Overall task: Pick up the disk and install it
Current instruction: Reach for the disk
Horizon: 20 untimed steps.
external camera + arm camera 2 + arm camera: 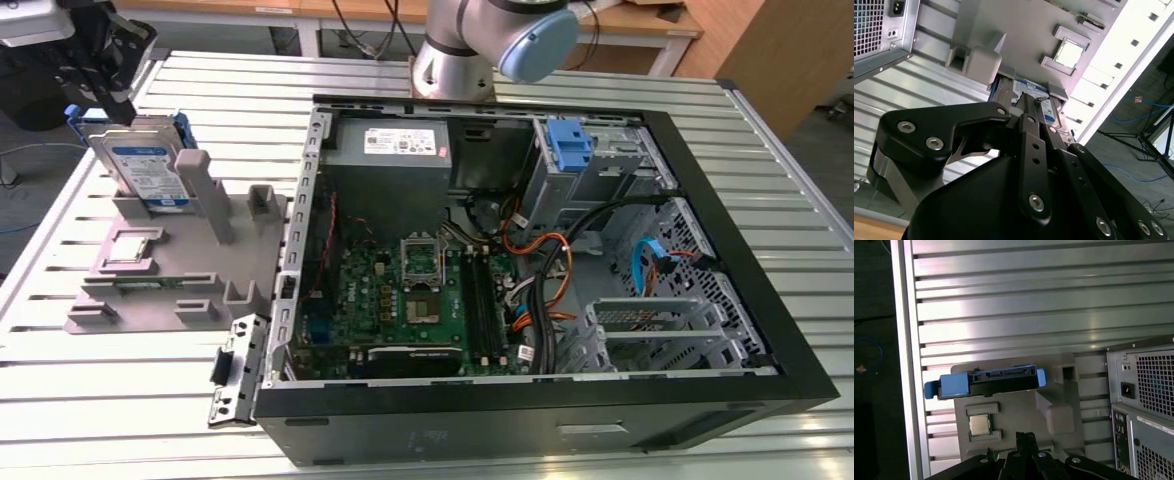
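Likely risk: the jaws look pressed nearly together, so a descent would strike the disk's top edge instead of straddling it, and could tip it in the grey holder. Gripper hangs at upper left of the exterior view, just above the upright disk, holding nothing. No contact evident.

A slatted aluminium table spreads across the scene, its ribs throwing back bright glare. Behind it stand a wooden workbench and, at the exterior view's right, a wooden cabinet. The floor is dark grey, with blue cables trailing across it
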Available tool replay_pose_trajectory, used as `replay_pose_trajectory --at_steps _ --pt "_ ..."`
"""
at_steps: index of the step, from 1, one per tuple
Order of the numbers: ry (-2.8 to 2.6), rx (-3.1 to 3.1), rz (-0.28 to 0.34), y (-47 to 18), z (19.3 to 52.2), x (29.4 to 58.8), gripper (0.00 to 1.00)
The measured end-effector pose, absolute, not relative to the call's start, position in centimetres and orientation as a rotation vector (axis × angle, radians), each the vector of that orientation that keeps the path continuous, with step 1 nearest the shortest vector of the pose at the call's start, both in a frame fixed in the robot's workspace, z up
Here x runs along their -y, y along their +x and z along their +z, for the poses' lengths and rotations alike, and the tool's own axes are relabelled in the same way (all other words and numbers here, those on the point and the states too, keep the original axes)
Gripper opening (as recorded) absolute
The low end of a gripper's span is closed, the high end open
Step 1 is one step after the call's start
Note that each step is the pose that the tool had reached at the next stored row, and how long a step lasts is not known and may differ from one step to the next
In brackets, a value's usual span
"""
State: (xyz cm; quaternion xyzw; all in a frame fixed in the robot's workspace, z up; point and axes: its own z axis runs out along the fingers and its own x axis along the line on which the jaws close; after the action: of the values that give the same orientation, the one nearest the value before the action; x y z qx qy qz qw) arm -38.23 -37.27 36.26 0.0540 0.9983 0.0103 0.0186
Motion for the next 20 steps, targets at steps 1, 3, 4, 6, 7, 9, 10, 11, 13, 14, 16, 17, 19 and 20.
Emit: replay_pose_trajectory --at_steps 1,3,4,6,7,9,10,11,13,14,16,17,19,20 --pt "0.169 -3.100 0.032 -38.26 36.14 37.02 0.10" --pt "0.172 -3.099 0.031 -38.32 36.01 36.66 0.10" --pt "0.172 -3.099 0.032 -38.34 35.99 36.60 0.10" --pt "0.172 -3.099 0.031 -38.34 35.99 36.59 0.10" --pt "0.172 -3.099 0.032 -38.34 35.98 36.59 0.10" --pt "0.172 -3.099 0.031 -38.34 35.99 36.58 0.10" --pt "0.172 -3.099 0.031 -38.34 35.99 36.58 0.10" --pt "0.172 -3.099 0.031 -38.35 35.99 36.58 0.10" --pt "0.172 -3.099 0.031 -38.34 35.99 36.58 0.10" --pt "0.172 -3.099 0.031 -38.35 35.99 36.58 0.10" --pt "0.172 -3.099 0.031 -38.34 35.98 36.57 0.10" --pt "0.172 -3.099 0.031 -38.34 35.98 36.58 0.10" --pt "0.172 -3.099 0.031 -38.37 35.94 36.57 0.10" --pt "0.172 -3.099 0.032 -38.40 35.88 36.52 0.10"
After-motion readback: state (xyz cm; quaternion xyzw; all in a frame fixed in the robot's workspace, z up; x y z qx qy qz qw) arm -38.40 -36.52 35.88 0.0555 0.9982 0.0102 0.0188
